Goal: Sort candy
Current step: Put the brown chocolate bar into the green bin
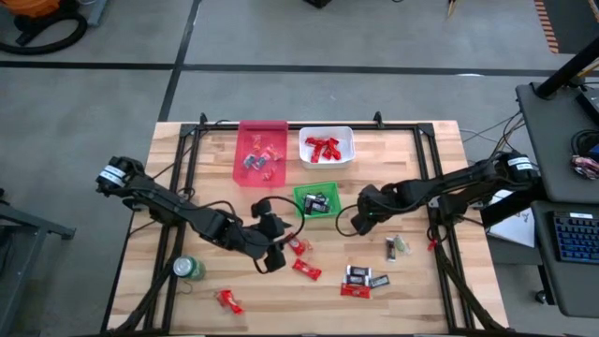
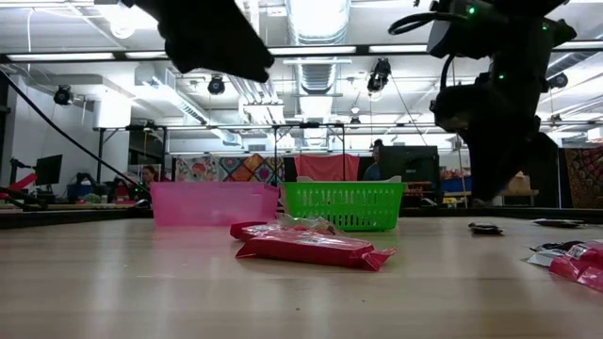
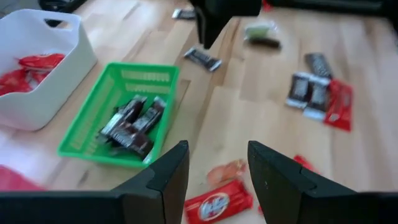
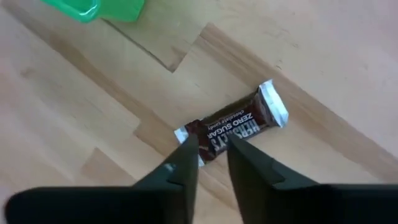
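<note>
Now right end effector (image 4: pixel 211 155) part-open, grasping nothing, straddled dark candy bar (image 4: pixel 231 126); bar's long axis crossed finger gap; left arm farther.

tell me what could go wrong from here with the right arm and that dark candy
The right gripper has its fingers only narrowly apart over the dark candy bar, near one end, so it could pivot or slip. The green basket sits close by; a swing toward it might clip its rim.

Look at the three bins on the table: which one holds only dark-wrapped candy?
The green bin, the middle-front one, holding dark black-and-silver bars. The white bin holds red sweets; the pink bin holds a mix.
</note>
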Controlling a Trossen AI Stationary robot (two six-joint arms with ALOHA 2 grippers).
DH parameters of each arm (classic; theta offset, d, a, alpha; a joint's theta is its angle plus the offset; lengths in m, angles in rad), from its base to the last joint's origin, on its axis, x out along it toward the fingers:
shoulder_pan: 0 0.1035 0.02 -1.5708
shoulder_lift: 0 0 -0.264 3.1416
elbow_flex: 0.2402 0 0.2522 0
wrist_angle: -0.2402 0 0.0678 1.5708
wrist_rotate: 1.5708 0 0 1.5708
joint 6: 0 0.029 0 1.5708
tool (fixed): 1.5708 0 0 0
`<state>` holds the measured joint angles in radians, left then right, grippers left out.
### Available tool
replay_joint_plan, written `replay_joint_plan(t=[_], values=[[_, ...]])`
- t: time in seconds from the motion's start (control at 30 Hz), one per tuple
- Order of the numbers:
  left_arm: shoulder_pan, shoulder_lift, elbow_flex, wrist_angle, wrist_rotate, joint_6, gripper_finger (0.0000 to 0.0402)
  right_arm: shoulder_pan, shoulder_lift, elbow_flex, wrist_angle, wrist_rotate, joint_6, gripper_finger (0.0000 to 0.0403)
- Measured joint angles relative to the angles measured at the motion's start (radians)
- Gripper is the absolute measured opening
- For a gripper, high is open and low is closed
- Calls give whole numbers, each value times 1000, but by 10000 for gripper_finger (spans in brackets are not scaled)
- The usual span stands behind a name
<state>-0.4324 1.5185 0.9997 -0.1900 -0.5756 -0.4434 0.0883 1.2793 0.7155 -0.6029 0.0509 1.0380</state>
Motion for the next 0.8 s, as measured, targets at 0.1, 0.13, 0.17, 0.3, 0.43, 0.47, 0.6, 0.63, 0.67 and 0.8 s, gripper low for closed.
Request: replay_joint_plan(t=[0.1,0.13,0.17,0.3,0.43,0.47,0.6,0.63,0.67,0.8], values=[[0,-1,0,-36,-36,20,148,0,13,0,0,11,50,127],[0,-1,0,-46,-48,29,148,0,23,0,-4,22,67,141],[0,-1,0,-55,-65,37,148,-1,35,0,-5,32,79,153],[2,-7,0,-80,-109,66,148,-1,90,-1,-1,49,117,190],[4,-14,0,-106,-124,93,148,-1,140,-1,10,55,134,202],[5,-15,0,-114,-125,95,148,-1,150,0,17,56,134,202],[8,-16,0,-133,-148,102,148,-1,189,3,20,64,81,196],[9,-16,0,-136,-150,102,148,-1,194,4,15,64,52,192],[11,-16,0,-141,-151,102,148,-1,201,4,12,62,27,188],[12,-16,0,-154,-167,99,148,-1,206,3,6,57,-54,168]])
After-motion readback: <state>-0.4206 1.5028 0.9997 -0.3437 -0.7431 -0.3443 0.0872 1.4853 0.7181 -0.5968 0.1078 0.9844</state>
